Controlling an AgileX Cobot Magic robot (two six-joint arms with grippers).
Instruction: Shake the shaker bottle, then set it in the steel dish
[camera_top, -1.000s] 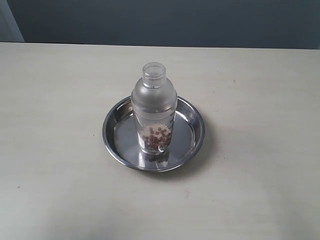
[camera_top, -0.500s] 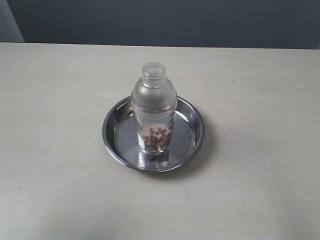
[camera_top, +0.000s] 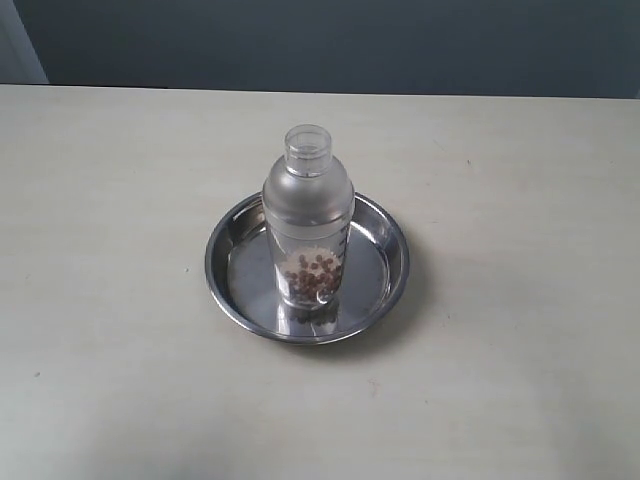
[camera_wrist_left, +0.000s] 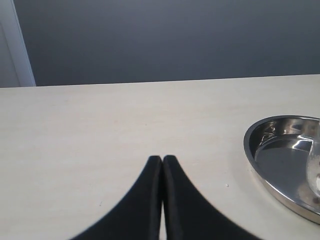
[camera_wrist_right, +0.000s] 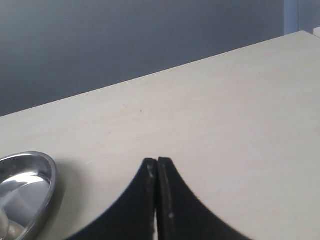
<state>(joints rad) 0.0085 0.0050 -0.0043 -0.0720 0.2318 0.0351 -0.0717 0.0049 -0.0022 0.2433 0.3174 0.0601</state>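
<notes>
The clear shaker bottle (camera_top: 309, 215) stands upright in the middle of the steel dish (camera_top: 232, 245), brown bits resting at its bottom. Neither arm shows in the exterior view. In the left wrist view my left gripper (camera_wrist_left: 162, 159) is shut with nothing between its black fingers, and the steel dish (camera_wrist_left: 252, 137) lies off to one side with an edge of the shaker bottle (camera_wrist_left: 314, 170) at the frame border. My right gripper (camera_wrist_right: 157, 161) is also shut and empty, and the steel dish (camera_wrist_right: 46, 167) shows at that frame's corner.
The pale table (camera_top: 520, 360) stretches around the dish on all sides. A dark wall (camera_top: 330, 40) runs behind the table's far edge.
</notes>
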